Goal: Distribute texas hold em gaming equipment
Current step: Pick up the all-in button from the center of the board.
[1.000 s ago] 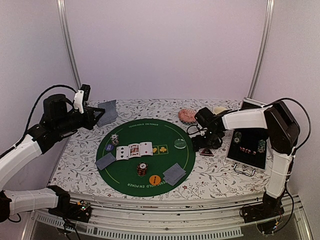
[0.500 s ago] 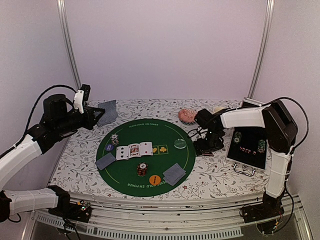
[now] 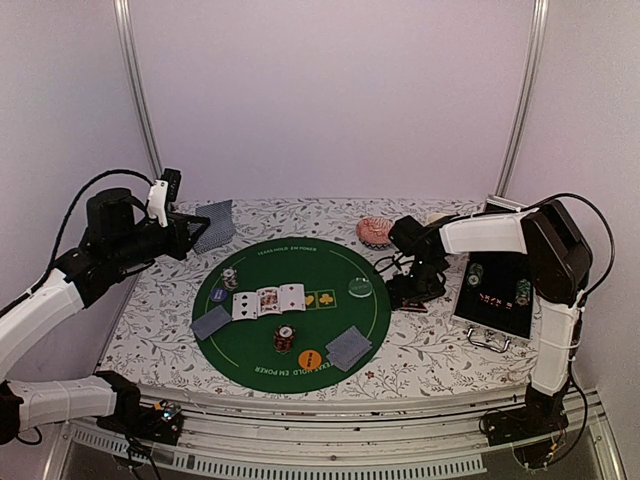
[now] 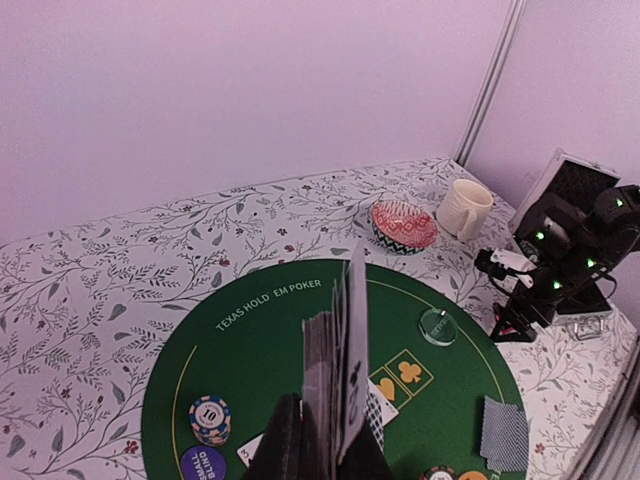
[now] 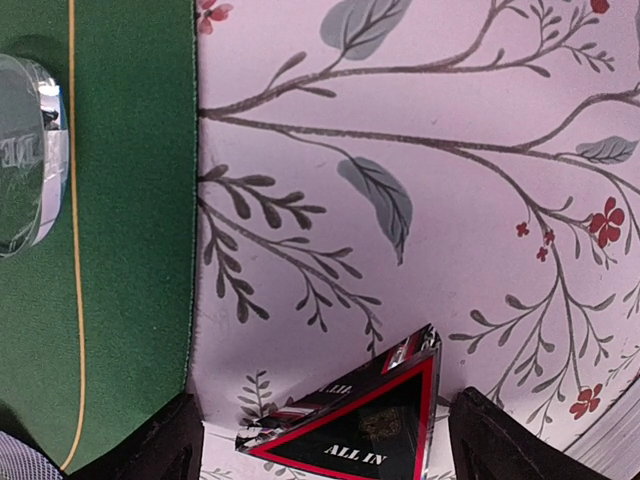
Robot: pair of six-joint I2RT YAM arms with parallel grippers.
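Left fingers (image 4: 285,440), closed on an upright deck of grey-blue-backed playing cards (image 3: 215,225), are raised over the far left of the tabletop (image 3: 430,350). Right fingers (image 5: 500,440), spread wide, straddle the black-and-red triangular marker (image 5: 370,425) lying just right of the green mat (image 3: 240,350).

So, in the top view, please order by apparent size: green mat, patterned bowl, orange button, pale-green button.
1. green mat
2. patterned bowl
3. pale-green button and orange button: they look alike, so unranked.
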